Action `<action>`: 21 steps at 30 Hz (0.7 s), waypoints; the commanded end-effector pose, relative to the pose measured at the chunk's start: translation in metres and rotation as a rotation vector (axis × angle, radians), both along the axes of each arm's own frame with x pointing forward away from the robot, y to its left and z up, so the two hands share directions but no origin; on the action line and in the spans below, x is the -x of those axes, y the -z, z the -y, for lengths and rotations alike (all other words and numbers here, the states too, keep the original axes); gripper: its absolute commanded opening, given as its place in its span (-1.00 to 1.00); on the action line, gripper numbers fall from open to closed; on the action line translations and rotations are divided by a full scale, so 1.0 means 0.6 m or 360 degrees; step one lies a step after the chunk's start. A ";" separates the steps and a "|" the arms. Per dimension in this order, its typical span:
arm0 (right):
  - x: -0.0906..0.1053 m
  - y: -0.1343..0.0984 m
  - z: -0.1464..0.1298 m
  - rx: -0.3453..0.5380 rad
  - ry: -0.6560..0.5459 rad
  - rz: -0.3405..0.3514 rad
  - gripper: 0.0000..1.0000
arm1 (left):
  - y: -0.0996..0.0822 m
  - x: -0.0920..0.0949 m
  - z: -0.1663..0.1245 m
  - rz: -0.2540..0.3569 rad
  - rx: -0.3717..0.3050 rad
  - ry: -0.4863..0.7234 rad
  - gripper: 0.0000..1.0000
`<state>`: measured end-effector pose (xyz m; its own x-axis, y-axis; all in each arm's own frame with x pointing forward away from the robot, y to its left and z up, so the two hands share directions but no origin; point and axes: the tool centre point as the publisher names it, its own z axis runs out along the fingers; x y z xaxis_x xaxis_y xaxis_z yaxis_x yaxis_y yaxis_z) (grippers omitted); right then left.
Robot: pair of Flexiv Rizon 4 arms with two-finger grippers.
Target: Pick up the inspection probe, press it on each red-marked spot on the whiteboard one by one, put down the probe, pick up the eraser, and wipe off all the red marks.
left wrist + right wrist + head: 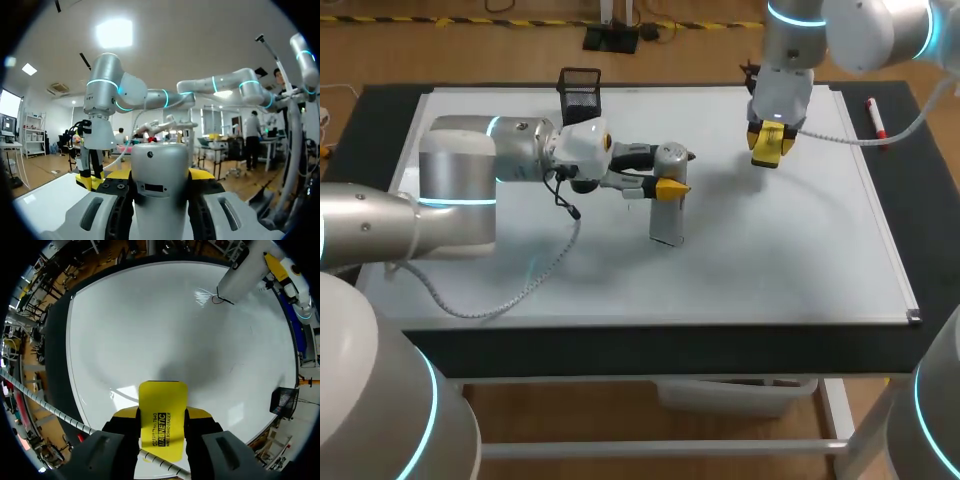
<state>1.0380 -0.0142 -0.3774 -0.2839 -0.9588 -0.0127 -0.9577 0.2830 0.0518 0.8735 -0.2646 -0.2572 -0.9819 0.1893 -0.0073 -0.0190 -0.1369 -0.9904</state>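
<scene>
My left gripper (672, 187) is shut on the silver inspection probe (666, 220), which stands upright with its lower end on the whiteboard (770, 250) near the middle. In the left wrist view the probe (160, 170) fills the gap between the yellow-tipped fingers (201, 174). Above the board's far right part, my right gripper (769, 146) is shut on the yellow eraser (767, 150). The right wrist view has the eraser (161, 425) clamped between its fingers, with the probe (245, 270) far ahead. I see a small red mark on the board at the probe's lower end.
A black mesh basket (580, 92) stands at the board's far edge, left of centre. A red marker (874, 118) lies on the dark table off the board's right edge. The left arm's cable (535, 275) trails over the board's near left part.
</scene>
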 end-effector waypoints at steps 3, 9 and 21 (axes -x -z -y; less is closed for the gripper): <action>-0.001 -0.001 0.001 0.0006 -0.0003 0.0000 -1.00 | 0.016 -0.008 0.008 -0.0007 0.0021 0.0021 -1.00; -0.001 -0.001 0.001 0.0006 -0.0003 0.0000 -1.00 | 0.020 -0.009 0.008 -0.0009 0.0038 0.0020 -1.00; -0.001 -0.001 0.001 0.0006 -0.0003 0.0000 -1.00 | 0.030 -0.010 0.009 -0.0020 0.0030 0.0020 -1.00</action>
<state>1.0380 -0.0142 -0.3774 -0.2839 -0.9588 -0.0127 -0.9577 0.2829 0.0518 0.8777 -0.2686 -0.2712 -0.9799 0.1997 0.0012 -0.0325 -0.1538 -0.9876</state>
